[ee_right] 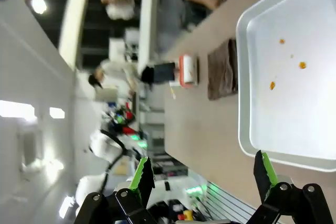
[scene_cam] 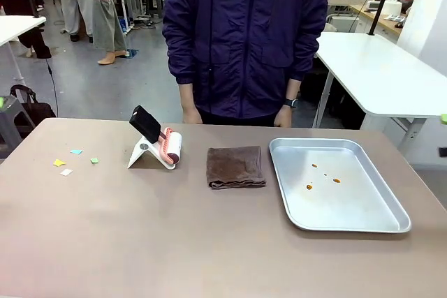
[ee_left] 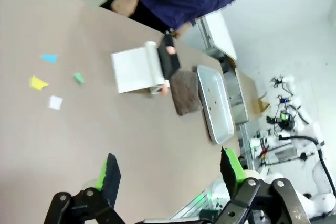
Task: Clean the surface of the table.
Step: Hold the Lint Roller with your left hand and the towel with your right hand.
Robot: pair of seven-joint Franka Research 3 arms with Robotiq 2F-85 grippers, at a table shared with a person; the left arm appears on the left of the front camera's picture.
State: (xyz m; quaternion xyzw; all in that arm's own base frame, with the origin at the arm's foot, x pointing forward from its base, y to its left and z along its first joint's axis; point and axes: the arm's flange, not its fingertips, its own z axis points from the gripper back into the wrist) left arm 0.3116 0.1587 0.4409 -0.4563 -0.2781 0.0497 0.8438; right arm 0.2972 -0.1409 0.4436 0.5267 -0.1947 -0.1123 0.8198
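Front view: brownish table [scene_cam: 140, 242] spans foreground, person [scene_cam: 244, 40] standing at far edge. Folded brown cloth [scene_cam: 235, 167] mid-table; lint roller [scene_cam: 171, 148] just left of cloth, paper scraps [scene_cam: 70, 160] farther left, stained metal tray [scene_cam: 349, 228] just right. Left gripper [ee_left: 170, 170], right gripper [ee_right: 203, 172]: fingers apart, holding nothing.

A folded brown cloth [scene_cam: 235, 167] lies flat mid-scene. Close at its 9 o'clock, a lint roller [scene_cam: 170, 147] with a black handle leans on a white stand [scene_cam: 142, 153]. Farther out at 9 o'clock lie four small paper scraps [scene_cam: 59, 162]: yellow, teal, green and white. Just beside the cloth at 3 o'clock sits a silver tray [scene_cam: 363, 204] holding a few orange spots [scene_cam: 308, 187]. At 12 o'clock stands a person [scene_cam: 244, 33] in a dark purple jacket, wearing a wristwatch [scene_cam: 289, 102].
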